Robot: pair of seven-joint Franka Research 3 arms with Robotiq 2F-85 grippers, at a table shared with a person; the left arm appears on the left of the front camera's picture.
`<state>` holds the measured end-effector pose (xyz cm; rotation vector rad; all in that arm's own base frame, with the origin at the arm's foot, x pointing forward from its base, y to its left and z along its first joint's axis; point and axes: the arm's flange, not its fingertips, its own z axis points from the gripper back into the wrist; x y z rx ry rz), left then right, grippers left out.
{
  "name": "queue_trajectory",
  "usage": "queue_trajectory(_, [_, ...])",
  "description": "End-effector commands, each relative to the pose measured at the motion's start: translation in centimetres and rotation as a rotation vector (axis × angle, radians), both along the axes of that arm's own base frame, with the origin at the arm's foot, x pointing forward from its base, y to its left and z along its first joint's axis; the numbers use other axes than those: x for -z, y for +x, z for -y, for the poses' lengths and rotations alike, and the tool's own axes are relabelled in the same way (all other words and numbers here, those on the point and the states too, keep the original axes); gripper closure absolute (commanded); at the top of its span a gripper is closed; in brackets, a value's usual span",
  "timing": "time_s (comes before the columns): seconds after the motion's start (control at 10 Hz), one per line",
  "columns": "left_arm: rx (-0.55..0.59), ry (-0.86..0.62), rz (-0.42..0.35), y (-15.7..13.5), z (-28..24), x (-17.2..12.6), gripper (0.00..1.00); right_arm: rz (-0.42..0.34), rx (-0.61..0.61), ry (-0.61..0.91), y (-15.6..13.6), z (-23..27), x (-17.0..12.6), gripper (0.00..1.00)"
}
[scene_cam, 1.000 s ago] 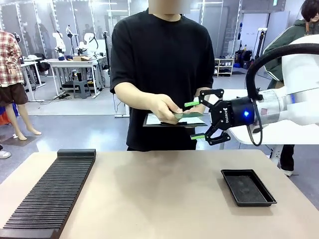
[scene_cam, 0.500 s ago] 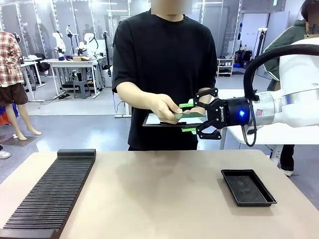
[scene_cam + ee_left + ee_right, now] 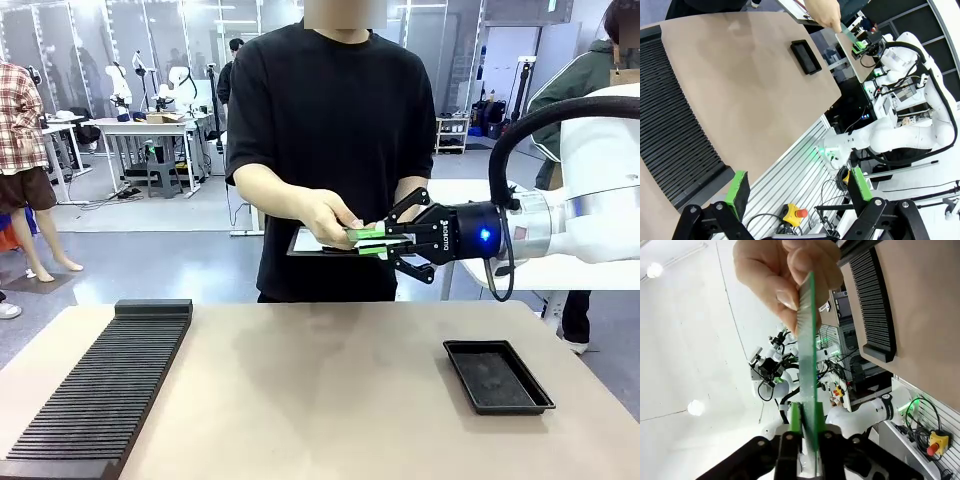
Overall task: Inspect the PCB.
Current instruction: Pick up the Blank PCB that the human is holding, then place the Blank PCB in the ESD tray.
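On my left wrist camera I see the left gripper (image 3: 799, 185) by the table's (image 3: 755, 85) edge, its jaws spread wide with nothing between them. Farther out, past the black tray (image 3: 497, 378), the right gripper (image 3: 370, 241) is clamped on the near end of the PCB (image 3: 807, 350), which runs edge-on between its pads. The person's hand (image 3: 782, 275) pinches the far end, above a clipboard (image 3: 305, 243).

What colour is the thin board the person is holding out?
Green. The PCB shows best in the right wrist view, seen edge-on.
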<state>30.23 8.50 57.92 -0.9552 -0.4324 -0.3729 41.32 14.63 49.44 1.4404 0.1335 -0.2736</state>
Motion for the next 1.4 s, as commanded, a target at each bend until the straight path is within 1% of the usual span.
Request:
queue_trajectory(0.0, [0.003,0.004,-0.009,-0.1,0.1,-0.3,0.00,0.028,0.013,0.019,-0.5,-0.8,0.3,1.00])
queue_trajectory(0.3, [0.003,0.004,-0.009,-0.1,0.1,-0.3,0.00,0.033,0.014,0.025,-0.4,-0.8,0.5,1.00])
queue_trajectory(0.5, [0.003,0.004,-0.009,-0.1,0.1,-0.3,0.00,0.027,0.010,0.039,-0.5,-0.3,1.2,1.00])
queue_trajectory(0.6, [0.003,0.004,-0.009,-0.1,0.1,-0.3,0.00,0.007,-0.002,0.007,-0.2,-0.3,0.1,1.00])
queue_trajectory(1.3, [0.003,0.004,-0.009,-0.1,0.1,-0.3,0.00,0.007,-0.002,0.007,-0.2,-0.3,0.1,1.00])
